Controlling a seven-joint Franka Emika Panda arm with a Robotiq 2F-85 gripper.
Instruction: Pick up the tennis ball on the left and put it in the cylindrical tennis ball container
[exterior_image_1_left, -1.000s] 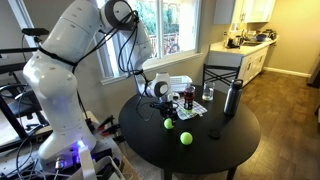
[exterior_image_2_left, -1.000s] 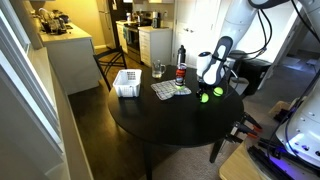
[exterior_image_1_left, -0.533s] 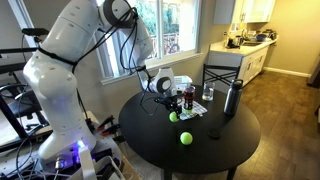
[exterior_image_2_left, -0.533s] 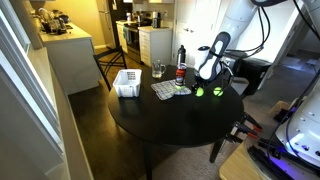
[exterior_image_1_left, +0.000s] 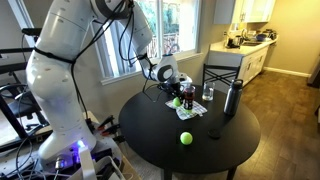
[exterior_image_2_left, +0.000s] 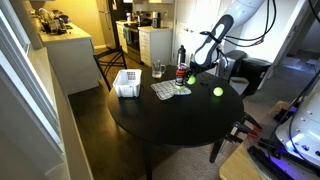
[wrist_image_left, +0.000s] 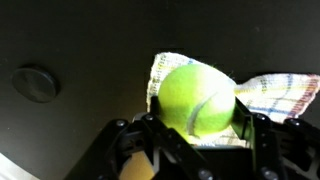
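Observation:
My gripper (wrist_image_left: 200, 112) is shut on a yellow-green tennis ball (wrist_image_left: 196, 96) and holds it above the table, over the edge of a checked cloth (wrist_image_left: 272, 92). In both exterior views the gripper (exterior_image_1_left: 173, 93) (exterior_image_2_left: 194, 72) with the held ball (exterior_image_1_left: 177, 101) (exterior_image_2_left: 190, 80) hovers right beside the short clear container with the red label (exterior_image_1_left: 189, 98) (exterior_image_2_left: 180, 73). A second, identical ball (exterior_image_1_left: 185, 138) (exterior_image_2_left: 217, 91) lies loose on the round black table (exterior_image_1_left: 225, 150) (exterior_image_2_left: 170, 125).
A tall dark flask (exterior_image_1_left: 232, 97) (exterior_image_2_left: 181, 54) and a small clear glass (exterior_image_1_left: 208, 93) (exterior_image_2_left: 157, 70) stand near the container. A white basket (exterior_image_2_left: 127, 83) sits on the table's far side. A dark round lid (wrist_image_left: 35, 83) lies on the table. A chair (exterior_image_1_left: 222, 74) stands behind.
The gripper has lifted the ball off the table and carried it over the cloth to beside the container. The loose ball has not moved.

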